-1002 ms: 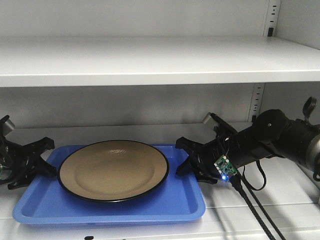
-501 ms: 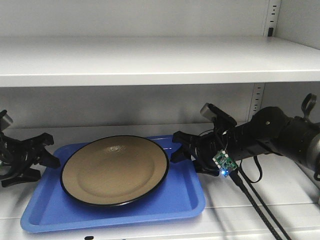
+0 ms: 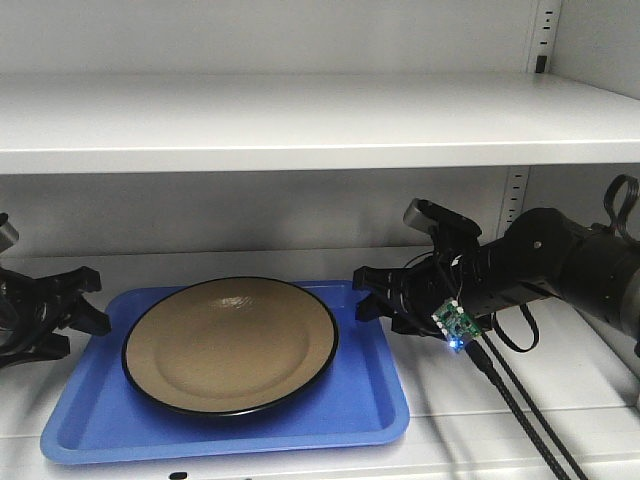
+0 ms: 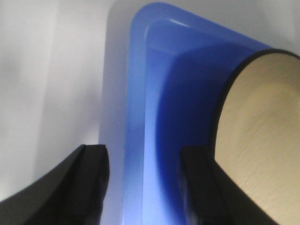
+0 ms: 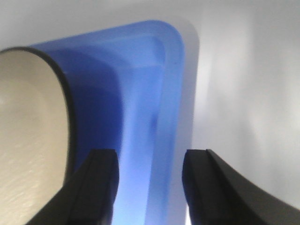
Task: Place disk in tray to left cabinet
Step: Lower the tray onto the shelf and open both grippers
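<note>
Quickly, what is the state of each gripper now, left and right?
Left gripper: open, holding nothing; its fingers straddle the flat bright-blue plastic tray's rim.
Right gripper: open, holding nothing; its fingers straddle the tray's opposite rim.

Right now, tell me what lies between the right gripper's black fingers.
The right wrist view shows the right gripper open, with the right edge of the bright-blue plastic tray lying between its fingers.
</note>
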You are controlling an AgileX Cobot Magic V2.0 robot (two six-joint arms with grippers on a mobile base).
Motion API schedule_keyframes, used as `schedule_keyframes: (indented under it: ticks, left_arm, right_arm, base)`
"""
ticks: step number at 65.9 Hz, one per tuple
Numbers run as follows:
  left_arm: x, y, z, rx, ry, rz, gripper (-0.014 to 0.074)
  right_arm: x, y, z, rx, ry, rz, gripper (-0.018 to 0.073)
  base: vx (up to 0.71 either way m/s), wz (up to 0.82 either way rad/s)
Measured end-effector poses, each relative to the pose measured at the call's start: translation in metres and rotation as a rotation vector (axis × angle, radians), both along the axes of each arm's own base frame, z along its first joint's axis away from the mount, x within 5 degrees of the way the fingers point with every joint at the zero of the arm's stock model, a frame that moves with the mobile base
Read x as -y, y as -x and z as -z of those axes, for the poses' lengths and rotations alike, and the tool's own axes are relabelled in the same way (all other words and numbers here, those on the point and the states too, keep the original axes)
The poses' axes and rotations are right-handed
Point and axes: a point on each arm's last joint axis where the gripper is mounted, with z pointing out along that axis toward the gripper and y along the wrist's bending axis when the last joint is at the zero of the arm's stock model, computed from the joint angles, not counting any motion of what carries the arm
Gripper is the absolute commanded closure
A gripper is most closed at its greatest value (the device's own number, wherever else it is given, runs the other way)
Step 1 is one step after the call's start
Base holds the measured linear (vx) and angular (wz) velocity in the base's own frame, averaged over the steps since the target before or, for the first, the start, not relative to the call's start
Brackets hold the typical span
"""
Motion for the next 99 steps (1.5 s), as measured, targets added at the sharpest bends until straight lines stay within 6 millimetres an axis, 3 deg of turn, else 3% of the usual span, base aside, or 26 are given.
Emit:
schedule_keyframes:
  ticks: [45,55,67,76,83,91,99]
  left_arm:
    - [0.001,0.002,0.001,-0.02,-0.003,0.014,0.0122]
    - [-0.001,0.016,-0.004,0.011,-0.03,0.001,0.0128]
    - [-0.004,0.066,-0.011,0.121,-0.068,-0.065,0.0173]
    - [-0.006,0.123,-0.023,0.264,-0.099,-0.112,0.0234]
    - [-0.008,0.169,-0.019,0.381,-0.16,-0.144,0.0321]
    - [-0.012,0.22,0.002,0.493,-0.262,-0.158,0.0459]
    - [-0.014,0.254,0.033,0.532,-0.348,-0.147,0.0578]
  right_arm:
    - [0.0,0.0,0.0,0.001,0.004,-0.001,0.016]
    - [0.0,0.0,0.0,0.001,0.004,-0.001,0.016]
    - [0.0,0.0,0.0,0.001,0.004,-0.001,0.016]
    - [0.0,0.0,0.0,0.001,0.004,-0.001,0.016]
    - [0.0,0.0,0.0,0.001,0.004,-0.001,0.016]
    - [0.0,0.0,0.0,0.001,0.004,-0.001,0.016]
    - [0.0,0.0,0.0,0.001,0.004,-0.001,0.016]
  base:
    - [0.0,0.0]
    - [0.0,0.0]
    - [0.0,0.0]
    - [0.0,0.0]
    - [0.0,0.0]
    - [0.0,0.0]
    - [0.0,0.0]
